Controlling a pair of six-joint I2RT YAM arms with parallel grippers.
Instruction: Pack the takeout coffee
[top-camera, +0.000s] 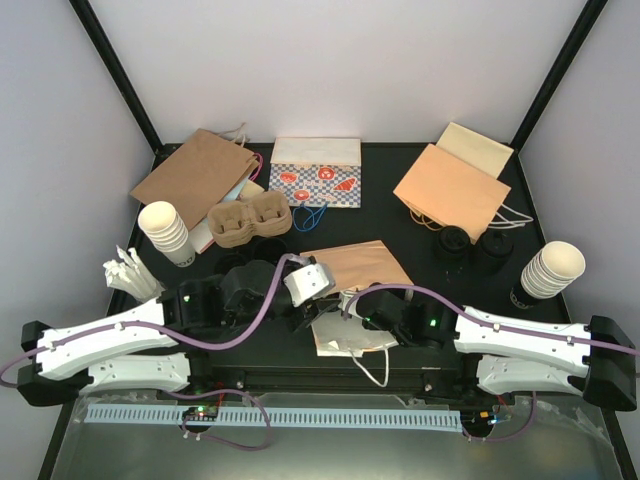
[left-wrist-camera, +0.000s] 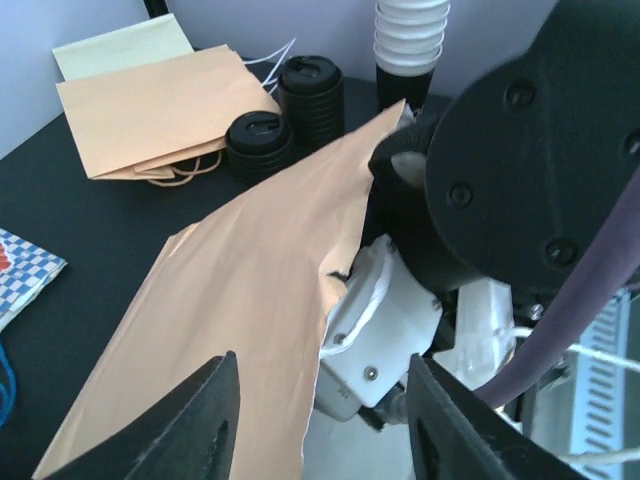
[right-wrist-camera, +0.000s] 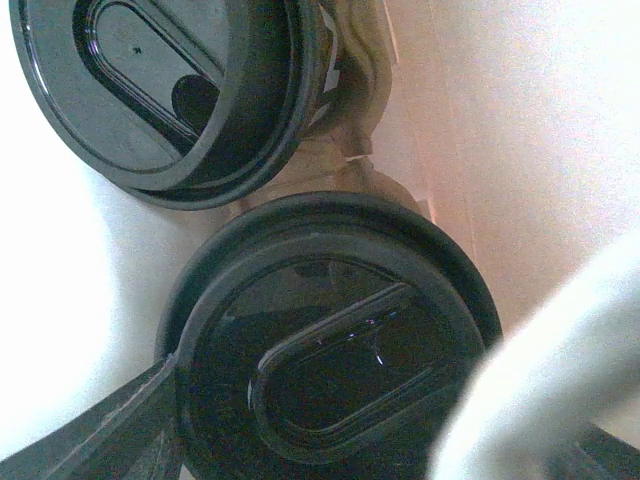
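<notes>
Presently the right gripper (top-camera: 377, 312) sits inside the mouth of the brown paper bag with white lining (top-camera: 360, 262). 1 dark fingertip (right-wrist-camera: 120, 425) touches the rim of a short round black-lidded cup (right-wrist-camera: 330, 350). The other finger is hidden behind a white blur, so I cannot tell whether the jaws are clamped or slack.

The lid faces the wrist camera, so the cup's axis runs along the reach, dead ahead of the fingers. A 2nd black-lidded cup (right-wrist-camera: 160, 90) lies just beyond, almost touching the 1st.

The left gripper (left-wrist-camera: 320, 425) has its fingers wide apart with the bag's edge between them, gripping nothing.

Judgement: 2 cups are in the bag. 2 loose black-lidded cups (top-camera: 452, 245) stand on the black table (top-camera: 385, 190) far right, nearer the right arm, just beside a tan paper bag (top-camera: 450, 185).

Obstacles to backing out: the bag wall and a white cord handle (left-wrist-camera: 362, 308) crowd the wrist, and the left gripper is close beside. A stack of cream paper cups (top-camera: 553, 268) stands near the loose cups.
</notes>
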